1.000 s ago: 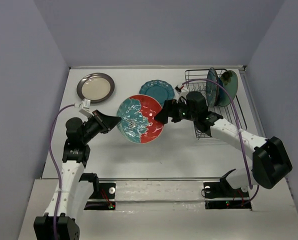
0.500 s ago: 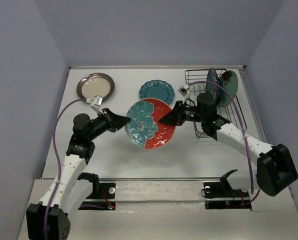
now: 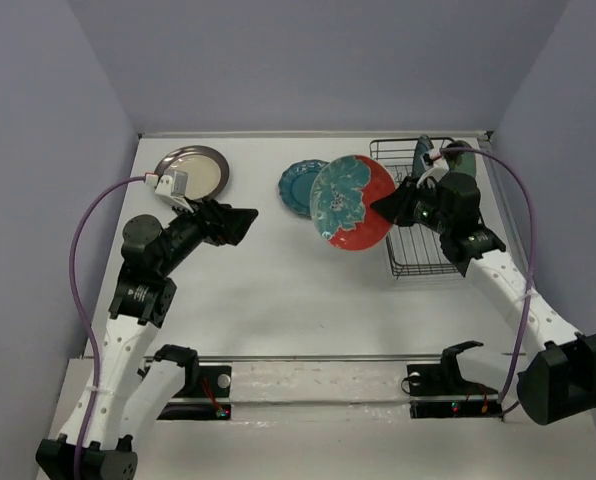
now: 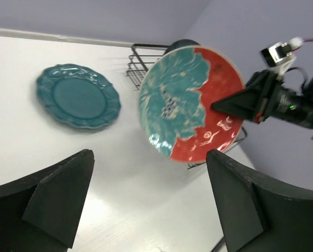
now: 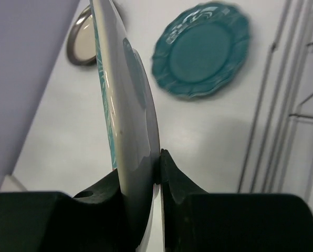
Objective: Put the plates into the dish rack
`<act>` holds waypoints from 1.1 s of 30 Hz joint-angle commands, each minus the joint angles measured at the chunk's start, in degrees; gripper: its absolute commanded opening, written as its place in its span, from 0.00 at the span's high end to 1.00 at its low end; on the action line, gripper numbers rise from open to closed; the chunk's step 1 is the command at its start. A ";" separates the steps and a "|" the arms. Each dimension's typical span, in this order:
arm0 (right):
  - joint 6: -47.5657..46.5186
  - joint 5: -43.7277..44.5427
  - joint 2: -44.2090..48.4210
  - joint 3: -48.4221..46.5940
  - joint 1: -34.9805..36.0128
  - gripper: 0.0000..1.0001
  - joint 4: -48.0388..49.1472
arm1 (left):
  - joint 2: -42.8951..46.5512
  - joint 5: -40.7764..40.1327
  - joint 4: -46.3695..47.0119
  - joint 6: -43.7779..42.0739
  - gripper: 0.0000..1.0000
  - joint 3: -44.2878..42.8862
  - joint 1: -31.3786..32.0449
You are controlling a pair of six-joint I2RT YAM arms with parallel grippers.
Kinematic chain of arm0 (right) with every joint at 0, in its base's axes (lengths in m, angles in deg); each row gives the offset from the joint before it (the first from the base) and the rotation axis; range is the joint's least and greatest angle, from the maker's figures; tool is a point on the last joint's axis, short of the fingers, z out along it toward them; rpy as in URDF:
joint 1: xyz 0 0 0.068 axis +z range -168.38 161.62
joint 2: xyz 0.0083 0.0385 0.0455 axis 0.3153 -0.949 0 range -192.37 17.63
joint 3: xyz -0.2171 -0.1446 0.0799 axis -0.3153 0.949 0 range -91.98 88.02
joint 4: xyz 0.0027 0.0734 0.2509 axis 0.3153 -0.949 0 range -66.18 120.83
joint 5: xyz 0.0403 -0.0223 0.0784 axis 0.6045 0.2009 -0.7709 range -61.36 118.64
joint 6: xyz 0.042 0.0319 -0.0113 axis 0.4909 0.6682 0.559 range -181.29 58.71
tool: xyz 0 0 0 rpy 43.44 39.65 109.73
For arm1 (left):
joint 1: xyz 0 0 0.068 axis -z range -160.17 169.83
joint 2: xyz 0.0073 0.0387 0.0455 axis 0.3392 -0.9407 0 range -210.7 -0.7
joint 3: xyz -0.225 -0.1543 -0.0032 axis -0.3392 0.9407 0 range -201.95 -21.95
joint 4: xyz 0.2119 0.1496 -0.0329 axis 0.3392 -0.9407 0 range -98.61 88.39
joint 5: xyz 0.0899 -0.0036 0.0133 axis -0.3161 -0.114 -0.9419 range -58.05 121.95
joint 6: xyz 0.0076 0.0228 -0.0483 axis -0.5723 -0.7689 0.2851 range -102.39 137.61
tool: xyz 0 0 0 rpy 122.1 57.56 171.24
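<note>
My right gripper [image 3: 388, 205] [image 5: 157, 163] is shut on the rim of the red floral plate [image 3: 350, 203] [image 4: 190, 102] [image 5: 127, 105]. It holds the plate on edge in the air, just left of the black wire dish rack [image 3: 428, 225] [image 4: 141, 58]. Over the left middle of the table my left gripper [image 3: 243, 222] [image 4: 148, 155] is open and empty, well apart from that plate. The scalloped teal plate [image 3: 300, 185] [image 4: 77, 96] [image 5: 201, 50] lies flat on the table, partly behind the held plate. A cream plate with a dark rim [image 3: 191, 174] [image 5: 80, 42] lies at the back left.
Two plates stand upright at the back of the rack: a dark teal one [image 3: 425, 170] and a pale mint one [image 3: 460, 160]. Rack wires [image 5: 282, 105] run along the right of the right wrist view. Walls close in the table at the back and both sides.
My left gripper has opened, let go of the red floral plate and risen a little. The right gripper has carried the plate up and to the right, toward the rack.
</note>
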 commanded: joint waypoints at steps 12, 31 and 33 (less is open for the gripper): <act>-27.83 45.11 -10.45 -33.57 0.01 0.93 -10.65 | 4.14 -5.27 -8.22 -9.53 0.01 3.41 0.16; -45.94 67.35 -28.12 -46.24 3.61 0.93 -11.63 | 2.56 -8.87 -10.42 -10.49 0.01 2.44 5.53; -47.16 69.27 -28.74 -45.72 4.14 0.93 -10.66 | 2.56 -9.39 -10.59 -10.49 0.01 2.44 5.70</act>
